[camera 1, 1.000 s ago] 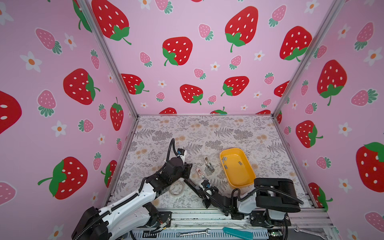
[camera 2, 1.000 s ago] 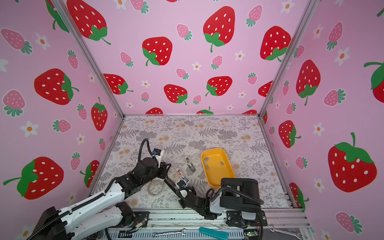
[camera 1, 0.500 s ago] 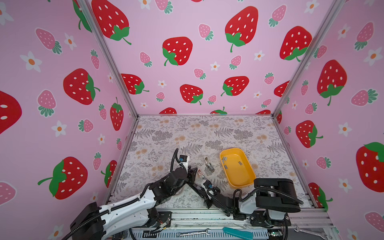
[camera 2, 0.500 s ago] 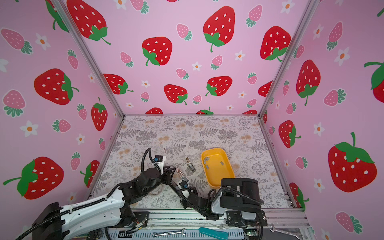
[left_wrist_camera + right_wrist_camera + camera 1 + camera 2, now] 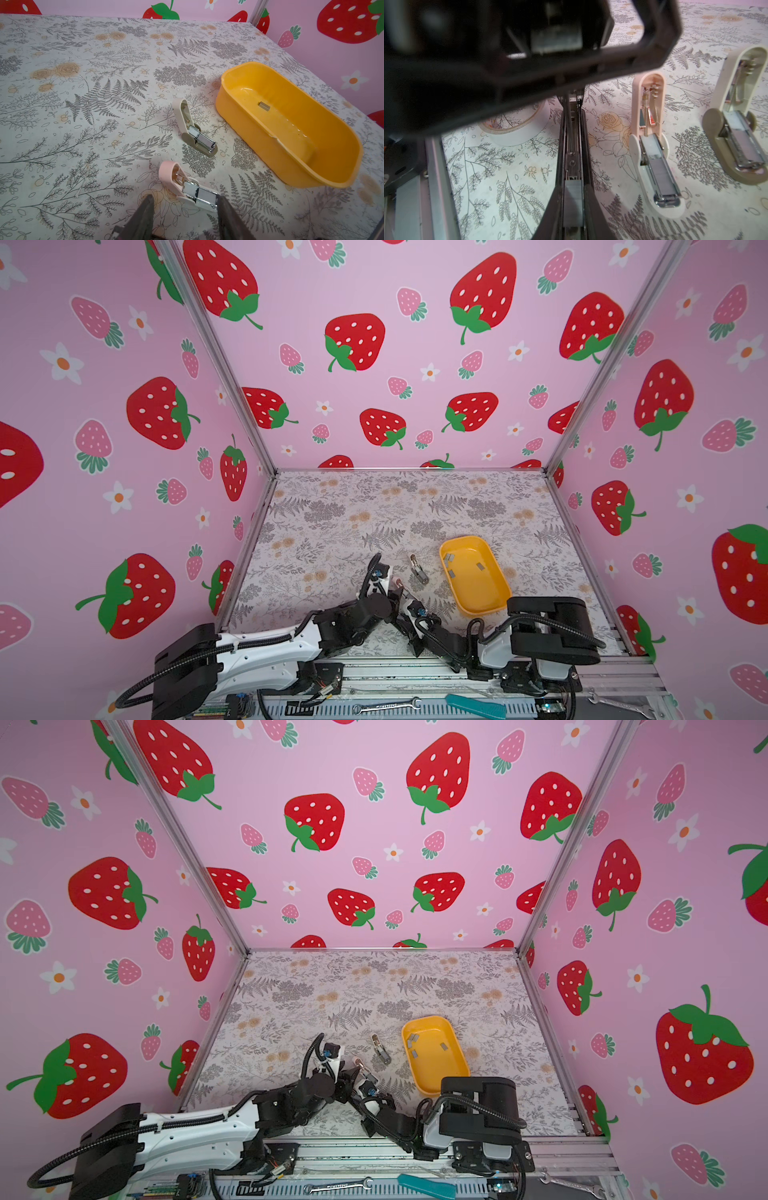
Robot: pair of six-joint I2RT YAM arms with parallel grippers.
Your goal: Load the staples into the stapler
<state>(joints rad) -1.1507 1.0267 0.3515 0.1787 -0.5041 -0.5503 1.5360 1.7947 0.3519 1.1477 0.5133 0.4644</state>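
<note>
Nearest, a dark stapler is clamped by its sides in the right gripper, whose fingers are closed narrowly on it. Its channel is turned upward and a grey staple strip is seen lying inside. A tape roll lies beside it. Close above, the left gripper is held with its fingers apart and nothing is gripped. An opened pink stapler lies on the table under it. Farther, a beige stapler is opened too, and on the far right a yellow tray holds spare strips. It is judged that the strip may not be seated flat, so it could jam or slide out if the dark stapler is tilted or closed. The pink stapler could be knocked if the left fingers are lowered.
</note>
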